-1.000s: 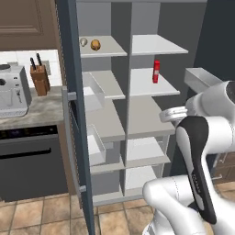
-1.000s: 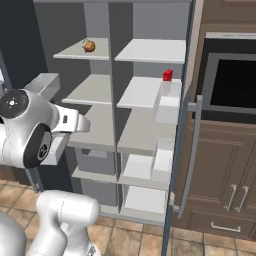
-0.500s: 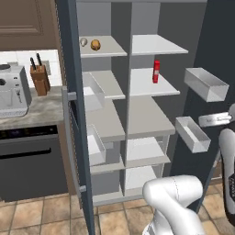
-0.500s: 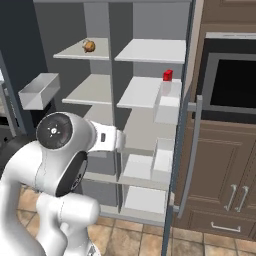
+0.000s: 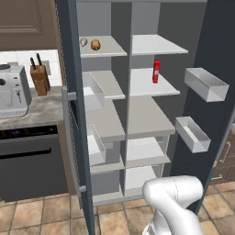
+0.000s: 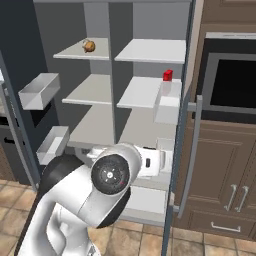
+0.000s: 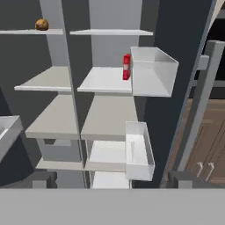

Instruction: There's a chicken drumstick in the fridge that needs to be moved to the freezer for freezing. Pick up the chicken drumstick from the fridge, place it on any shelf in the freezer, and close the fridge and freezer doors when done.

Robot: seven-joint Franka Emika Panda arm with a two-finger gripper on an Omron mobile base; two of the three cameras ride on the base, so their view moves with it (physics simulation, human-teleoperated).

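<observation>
The chicken drumstick (image 5: 95, 44) (image 6: 89, 46) (image 7: 41, 24) is a golden-brown lump lying on the top shelf of the unit's left half. Both doors stand wide open. The left door (image 5: 69, 137) (image 6: 20, 60) shows a dark panel patch, so that half is the freezer (image 5: 104, 82). The fridge (image 5: 149, 82) is the right half, with the plain door (image 5: 215, 46) (image 6: 182, 150). My gripper (image 7: 112, 180) is open and holds nothing. It hangs well back from the shelves, at about the height of the drumstick, pointing into the unit.
A pale knob (image 5: 83, 41) sits left of the drumstick. A red bottle (image 5: 156, 71) (image 7: 126, 67) stands on the fridge's second shelf. White bins (image 5: 205, 83) (image 7: 151, 72) jut from both doors. Left is a counter (image 5: 32, 108) with a knife block (image 5: 39, 78); right are a wall oven (image 6: 232, 82) and brown cabinets.
My arm has swung across and folded in front of the base, and hides part of the lower shelves in the right base view. The drumstick, bottle and doors have not moved.
</observation>
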